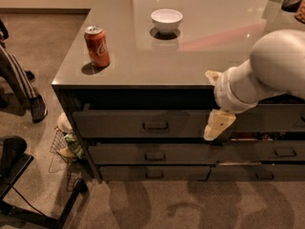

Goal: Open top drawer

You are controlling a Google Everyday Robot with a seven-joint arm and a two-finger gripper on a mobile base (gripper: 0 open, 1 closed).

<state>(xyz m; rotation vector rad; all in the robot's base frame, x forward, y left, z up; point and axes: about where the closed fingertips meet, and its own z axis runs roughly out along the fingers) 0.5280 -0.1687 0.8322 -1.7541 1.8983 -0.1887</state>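
The top drawer is the wide dark front just under the grey countertop, with a small bar handle at its centre. Its front stands somewhat out from the fronts below, and the dark interior shows above it. My gripper hangs in front of the drawer's right end, right of the handle and apart from it. Its cream fingers are spread: one fingertip is at the counter's edge, the other is in front of the drawer face. It holds nothing.
A red soda can and a white bowl stand on the countertop. Shorter drawers lie below, and more drawers to the right. A wire basket and a dark chair base are on the floor at left.
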